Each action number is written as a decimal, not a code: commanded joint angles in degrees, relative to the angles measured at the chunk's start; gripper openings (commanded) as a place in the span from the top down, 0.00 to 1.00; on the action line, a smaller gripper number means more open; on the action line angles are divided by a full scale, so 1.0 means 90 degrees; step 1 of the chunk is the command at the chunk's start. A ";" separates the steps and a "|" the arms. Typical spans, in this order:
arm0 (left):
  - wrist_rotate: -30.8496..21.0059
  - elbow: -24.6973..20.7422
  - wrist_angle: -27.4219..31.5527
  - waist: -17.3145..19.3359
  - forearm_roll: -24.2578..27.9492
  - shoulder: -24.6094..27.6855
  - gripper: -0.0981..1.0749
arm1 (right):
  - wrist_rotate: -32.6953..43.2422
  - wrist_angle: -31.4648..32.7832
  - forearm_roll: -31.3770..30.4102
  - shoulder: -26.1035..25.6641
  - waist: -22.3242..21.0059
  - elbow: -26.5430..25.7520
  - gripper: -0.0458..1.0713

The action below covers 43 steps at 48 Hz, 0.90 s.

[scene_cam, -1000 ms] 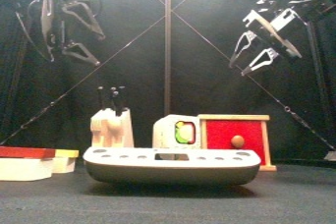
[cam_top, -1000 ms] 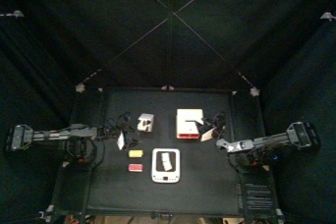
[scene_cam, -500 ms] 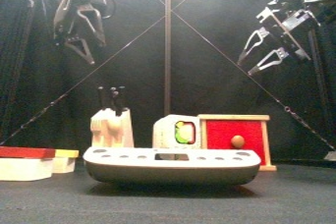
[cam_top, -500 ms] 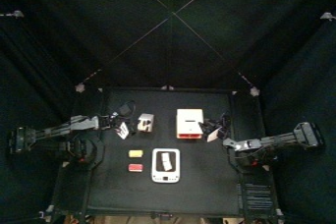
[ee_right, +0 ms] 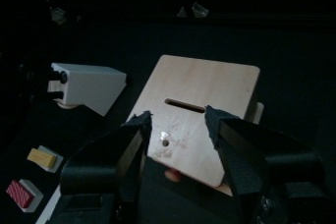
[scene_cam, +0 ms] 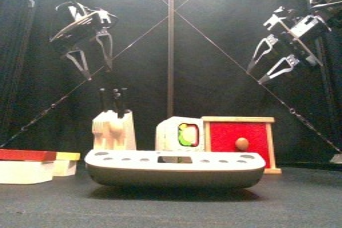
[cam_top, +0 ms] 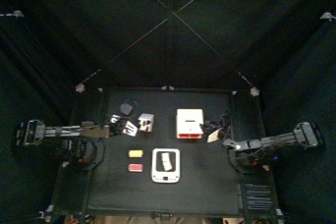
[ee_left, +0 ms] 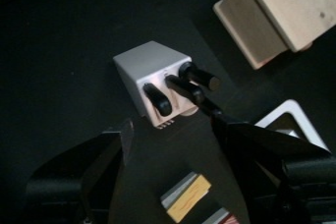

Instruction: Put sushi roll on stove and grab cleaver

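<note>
While the wooden box sits near the middle of the surface with its red face toward the front, the roll stands on the tray in front of it, not on top of the box. The cleaver, a pale block with three dark handles sticking up, stands a little further left, apart from the box. The left gripper hangs in the air above the cleaver, jaws spread wide and holding nothing; its wrist view looks down on the cleaver between them. The right gripper hangs high off the box's right side, jaws also apart and empty, with the box's top below them. Nearer the front edge lies the tray, and left of it a yellow block and a red block.
</note>
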 commanded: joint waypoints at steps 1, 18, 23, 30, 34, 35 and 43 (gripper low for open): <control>-0.0664 -0.0010 0.0195 -0.0146 0.0430 0.0107 0.09 | 0.0000 0.0010 -0.0020 -0.0029 -0.0029 -0.0059 0.21; -0.1816 -0.0166 0.0391 -0.0293 0.0967 0.0908 0.09 | -0.0010 0.0010 -0.0059 -0.0029 -0.0049 -0.0059 0.21; -0.1865 -0.0234 0.0420 -0.0254 0.1006 0.1045 0.09 | -0.0010 0.0010 -0.0059 -0.0029 -0.0039 -0.0059 0.21; -0.1934 -0.0244 0.0430 -0.0225 0.0996 0.1133 0.09 | -0.0010 0.0010 -0.0059 -0.0029 -0.0049 -0.0049 0.21; -0.1982 -0.0234 0.0439 -0.0176 0.0996 0.1143 0.09 | -0.0010 0.0010 -0.0059 -0.0029 -0.0049 -0.0039 0.21; -0.1992 -0.0234 0.0439 -0.0176 0.1006 0.1143 0.09 | -0.0010 0.0010 -0.0059 -0.0029 -0.0049 -0.0039 0.21; -0.2051 -0.0254 0.0498 -0.0078 0.1016 0.1143 0.09 | -0.0010 0.0010 -0.0059 -0.0039 -0.0039 -0.0039 0.21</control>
